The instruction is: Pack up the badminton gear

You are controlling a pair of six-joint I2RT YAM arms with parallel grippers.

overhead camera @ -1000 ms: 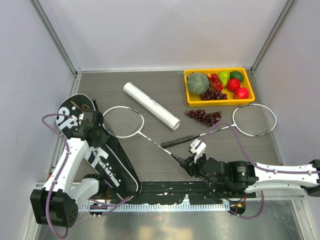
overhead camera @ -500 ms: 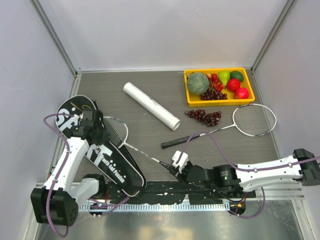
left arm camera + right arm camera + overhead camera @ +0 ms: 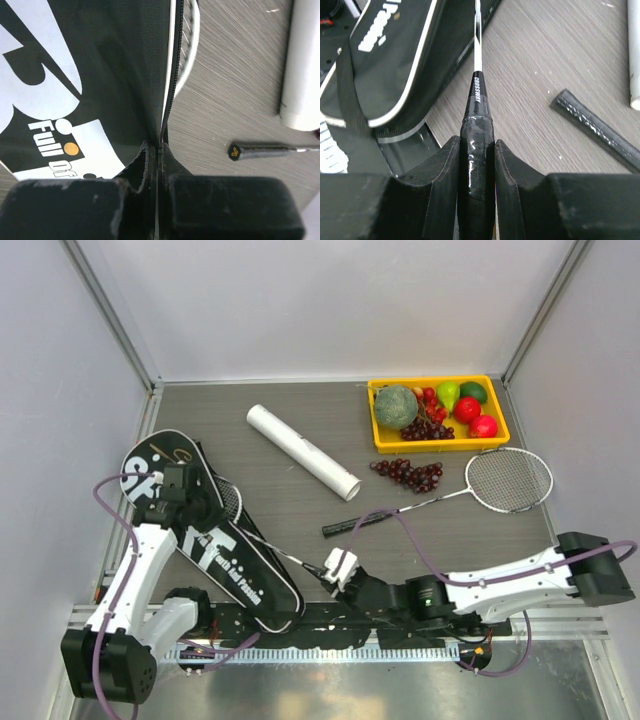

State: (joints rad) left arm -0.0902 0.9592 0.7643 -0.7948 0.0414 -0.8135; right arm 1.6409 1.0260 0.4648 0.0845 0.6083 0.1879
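Jaws of the right gripper (image 3: 476,145) clamp, part-open, around the black handle of one racket (image 3: 477,95), whose head seems to lie partly inside the black bag (image 3: 235,570). The left gripper (image 3: 158,150) is closed tight, pinching the bag's zip edge.

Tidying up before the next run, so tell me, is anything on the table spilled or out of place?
One thing: a dark red grape bunch lies loose on the table just in front of the yellow tray, outside it, while the other fruit sits inside. Nothing else looks spilled or damaged.
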